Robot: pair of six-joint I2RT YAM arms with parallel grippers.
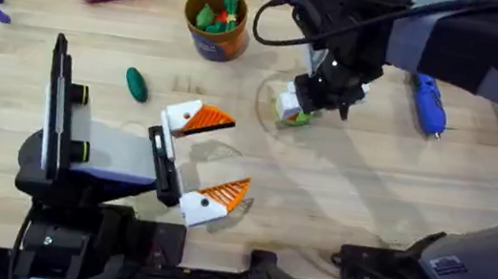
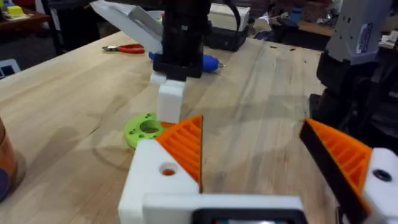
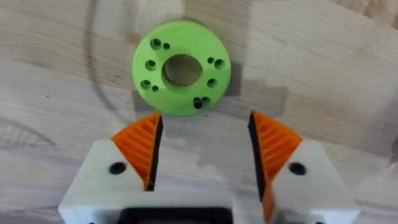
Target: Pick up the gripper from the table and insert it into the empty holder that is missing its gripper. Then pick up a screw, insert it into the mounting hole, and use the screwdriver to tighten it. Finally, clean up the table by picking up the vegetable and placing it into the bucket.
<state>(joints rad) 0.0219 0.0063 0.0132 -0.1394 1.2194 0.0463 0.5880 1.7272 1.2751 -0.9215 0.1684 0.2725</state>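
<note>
The right hand hangs open and empty just over the green ring, mid-worktop toward the far edge. The left hand, also open and empty, sits near the front edge. The vegetable lies left of centre, well apart from the bucket at the far edge. Judging by that, cleanup is in hand; next, a hand must reach the ring, not the vegetable.

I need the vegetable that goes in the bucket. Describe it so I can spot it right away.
Start at the orange-brown bucket at the far middle of the table, then look toward the left arm's side and a little nearer. The vegetable lies alone on bare wood: small, dark green, smooth and oval, unlike the bright green holed ring under the right tool.
</note>
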